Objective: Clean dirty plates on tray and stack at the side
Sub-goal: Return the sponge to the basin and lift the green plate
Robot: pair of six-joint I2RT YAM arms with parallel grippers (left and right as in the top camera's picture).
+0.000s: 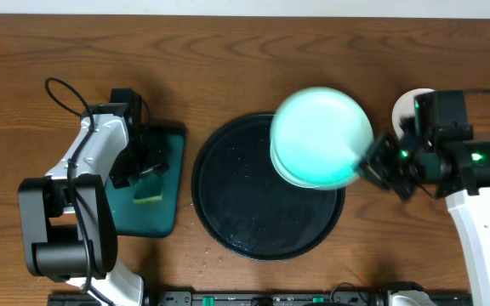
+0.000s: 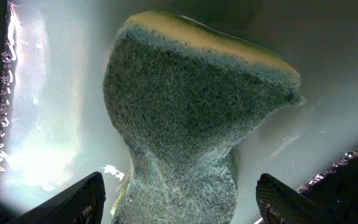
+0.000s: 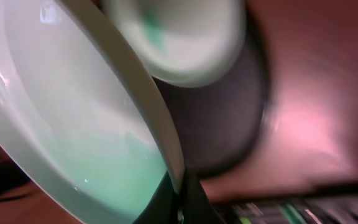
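My right gripper (image 1: pixel 371 166) is shut on the rim of a pale mint plate (image 1: pixel 320 136) and holds it tilted above the upper right part of the round black tray (image 1: pixel 245 221). In the right wrist view the held plate (image 3: pixel 73 118) fills the left, pinched by the fingers (image 3: pixel 182 196). A second plate with a green smear (image 3: pixel 179 37) lies on the tray (image 3: pixel 222 124) beyond it. A white plate (image 1: pixel 408 102) lies partly behind the right arm. My left gripper (image 1: pixel 143 170) is open, its fingers (image 2: pixel 182 205) on either side of a green and yellow sponge (image 2: pixel 185 112).
The sponge (image 1: pixel 149 190) lies on a small rectangular dark-teal tray (image 1: pixel 164 217) left of the black tray. Cables run from both arms. A dark rail with connectors lines the table's front edge (image 1: pixel 270 299).
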